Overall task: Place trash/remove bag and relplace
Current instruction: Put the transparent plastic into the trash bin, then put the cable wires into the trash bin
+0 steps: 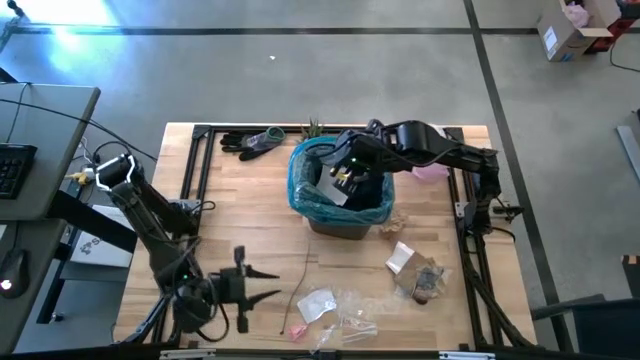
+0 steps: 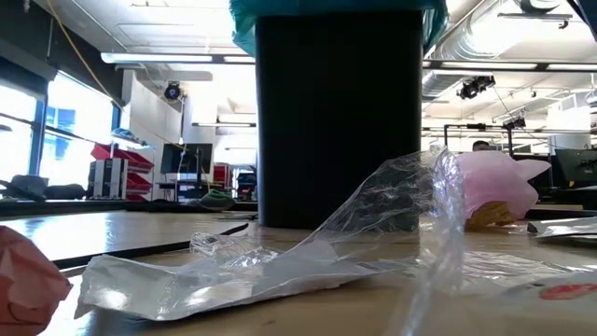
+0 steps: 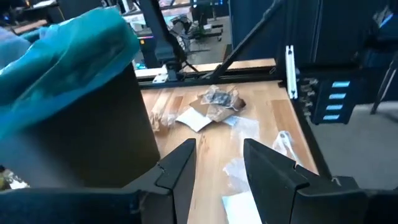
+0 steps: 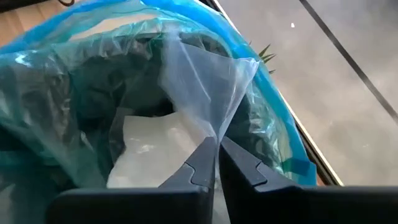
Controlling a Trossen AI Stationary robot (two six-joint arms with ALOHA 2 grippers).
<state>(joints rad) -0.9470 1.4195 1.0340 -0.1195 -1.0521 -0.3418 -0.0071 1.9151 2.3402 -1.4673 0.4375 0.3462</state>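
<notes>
Left gripper (image 1: 262, 284): moves high over the near-left of the light wooden table (image 1: 250, 200), dark fingers (image 3: 181, 167) parted, nothing between them.
Scattered trash: clear plastic wrappers (image 1: 345, 312) and a white paper scrap (image 1: 316, 304) lie on the table's near edge; further right, a white scrap (image 1: 400, 258) just beside a brownish crumpled lump (image 1: 425, 280).
Bin: dark bin (image 2: 338, 117) mid-table, lined with the wrinkled translucent teal plastic bag (image 1: 310, 192), folded over the rim.
Right gripper (image 4: 217, 155): over the bin's mouth, pinching a clear plastic wrapper (image 4: 202, 87) that stands above the liner.
Far edge: dark gloves (image 1: 250, 141), small green plant (image 1: 312, 129).
</notes>
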